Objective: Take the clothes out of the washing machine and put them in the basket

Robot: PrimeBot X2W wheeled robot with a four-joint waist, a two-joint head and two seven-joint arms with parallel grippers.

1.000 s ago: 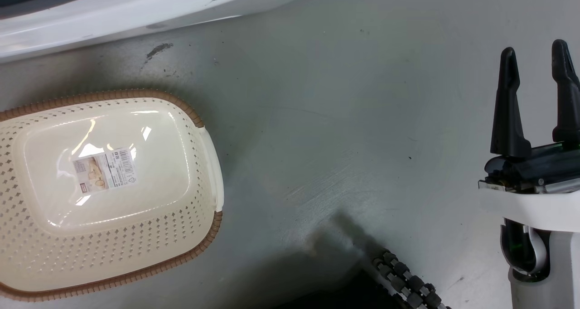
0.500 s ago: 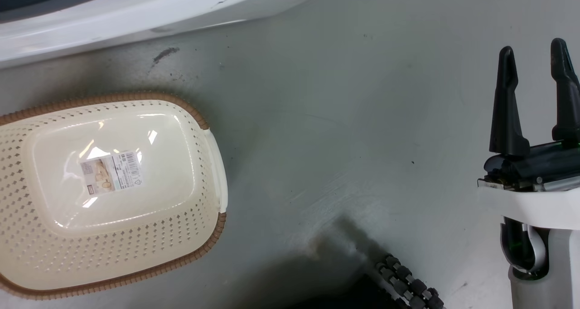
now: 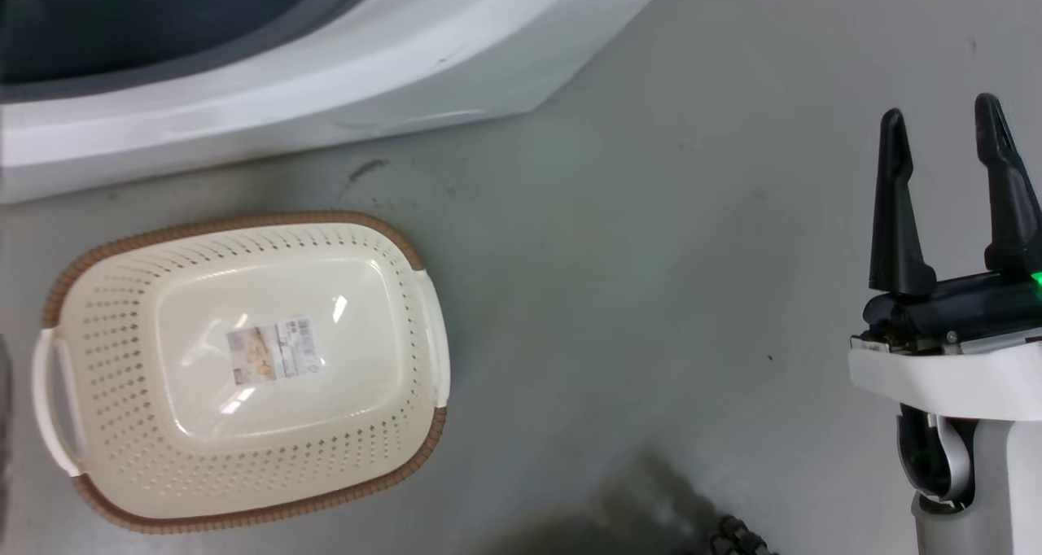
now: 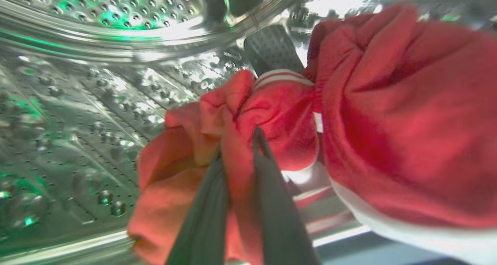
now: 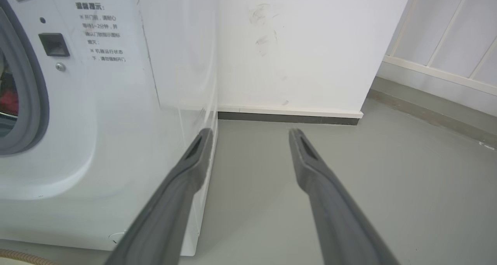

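Inside the washing machine's shiny perforated drum [image 4: 77,101], my left gripper [image 4: 237,144] is shut on a fold of red clothes [image 4: 271,109] with thin white stripes. A bigger red heap with a white edge [image 4: 396,113] bulges at the right of that view. The cream basket [image 3: 236,223] stands on the floor below the washing machine's white front [image 3: 342,75], with nothing in it. My right gripper [image 3: 940,109] hangs open over bare floor, far right of the basket. Between its spread fingers [image 5: 250,132] I see bare floor and the machine's lower right edge [image 5: 97,121], and at the far left of that view a bit of red behind the grey porthole rim [image 5: 27,101].
A white wall with a dark baseboard [image 5: 287,118] runs behind the machine's right side. Open grey floor [image 3: 635,278] spreads between the basket and my right arm. A dark scuff [image 3: 368,168] marks the floor near the machine. My base's black rollers [image 3: 737,539] sit at the bottom edge.
The head camera has tilted up and left, so the whole basket and more of the machine's front now show. The right gripper stays open in much the same place.
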